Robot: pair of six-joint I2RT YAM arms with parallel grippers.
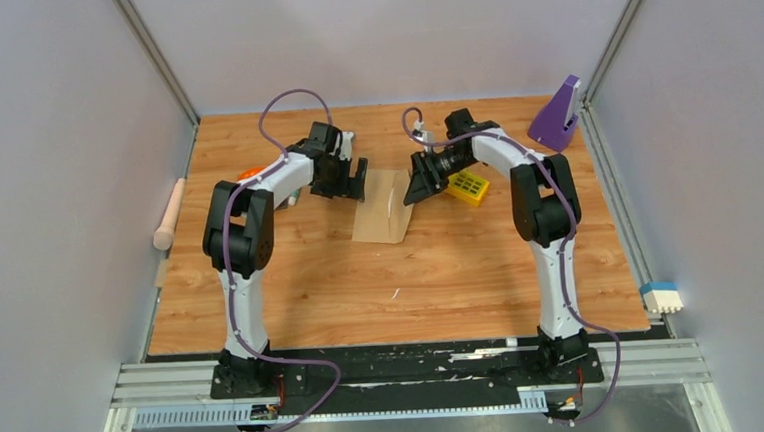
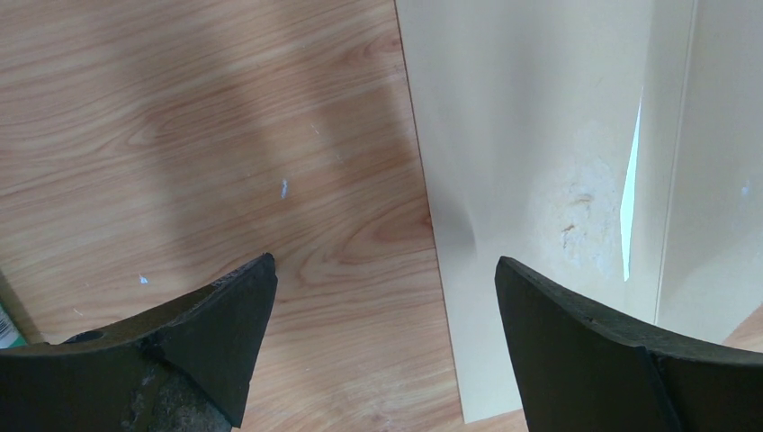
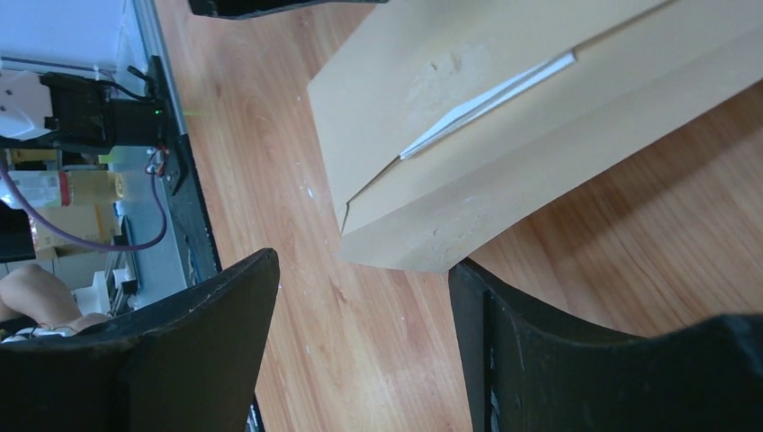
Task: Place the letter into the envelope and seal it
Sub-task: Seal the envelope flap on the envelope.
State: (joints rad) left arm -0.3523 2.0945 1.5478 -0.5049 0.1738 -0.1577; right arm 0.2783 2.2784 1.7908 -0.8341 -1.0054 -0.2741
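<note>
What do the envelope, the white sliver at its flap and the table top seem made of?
The envelope: matte tan kraft paper, seemingly; creased, with a scuffed fibrous patch. The white sliver: probably thin paper, but too little shows. The table top: wood grain with a slight sheen, perhaps laminate.

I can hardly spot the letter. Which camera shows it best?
The right wrist view: the letter shows as a long white strip under the flap of the envelope. The left wrist view shows only a thin sliver; from the top it is too small to tell.
</note>
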